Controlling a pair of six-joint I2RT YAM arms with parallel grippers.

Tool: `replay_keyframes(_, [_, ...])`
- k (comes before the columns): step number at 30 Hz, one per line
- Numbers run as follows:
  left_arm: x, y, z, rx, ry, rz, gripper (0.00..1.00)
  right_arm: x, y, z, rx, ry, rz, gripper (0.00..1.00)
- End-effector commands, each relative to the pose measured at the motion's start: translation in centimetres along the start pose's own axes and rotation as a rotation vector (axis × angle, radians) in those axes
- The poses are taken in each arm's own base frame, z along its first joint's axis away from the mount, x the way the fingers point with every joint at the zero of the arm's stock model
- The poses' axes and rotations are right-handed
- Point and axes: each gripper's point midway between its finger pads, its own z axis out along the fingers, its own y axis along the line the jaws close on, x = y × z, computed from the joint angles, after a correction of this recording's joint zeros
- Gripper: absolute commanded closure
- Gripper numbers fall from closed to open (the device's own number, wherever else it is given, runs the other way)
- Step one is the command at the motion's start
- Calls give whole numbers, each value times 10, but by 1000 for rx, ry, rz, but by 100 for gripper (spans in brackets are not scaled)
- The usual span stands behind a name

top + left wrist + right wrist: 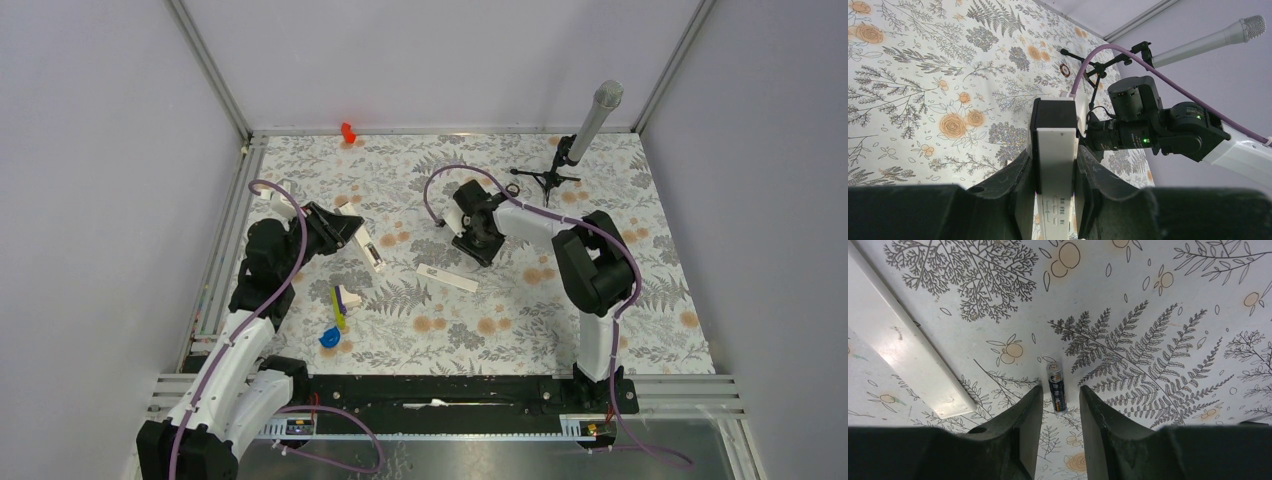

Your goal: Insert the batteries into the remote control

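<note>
My left gripper (352, 232) is shut on the remote control (372, 252), a slim white bar. In the left wrist view the remote (1055, 145) is clamped between both fingers of the left gripper (1054, 162), its dark end pointing away and its grey marks near the camera. My right gripper (478, 243) is open and low over the table. In the right wrist view one battery (1056, 386), a small dark cylinder, lies on the table just ahead of the gap in the right gripper (1060, 400), untouched. The second battery is in the remote's open compartment.
A flat white strip (447, 277) lies between the arms and shows at the left of the right wrist view (908, 355). A microphone on a tripod (590, 125) and a small black ring (513, 188) stand at the back right. A yellow-white-blue toy cluster (338, 315) lies front left, a red piece (348, 131) at the back.
</note>
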Motion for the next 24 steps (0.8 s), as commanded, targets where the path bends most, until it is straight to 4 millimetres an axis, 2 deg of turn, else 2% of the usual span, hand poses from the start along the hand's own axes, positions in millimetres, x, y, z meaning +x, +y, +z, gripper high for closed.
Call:
replay_keyframes(1, [-16, -16, -3, 61, -53, 29, 100, -18, -4, 0, 22, -47, 21, 59])
replay_keyframes(5, [-15, -16, -2, 65, -48, 29, 100, -21, 1, 1, -5, -75, 11, 64])
replay_keyframes(11, [-14, -17, -3, 77, -45, 35, 100, -24, 0, 4, 4, -86, 40, 92])
replay_keyframes(14, [-13, -23, -4, 111, -40, 45, 100, -26, -12, -2, 73, -94, 86, 100])
replay_keyframes(18, [-9, -33, -3, 178, -15, 57, 100, -45, -22, -32, 133, -205, 181, 99])
replay_keyframes(21, [-6, -36, -1, 196, 1, 49, 100, -67, -23, -69, 134, -355, 289, 100])
replay_keyframes(24, [-5, -39, 2, 224, 10, 30, 100, -92, -12, -112, 68, -552, 374, 100])
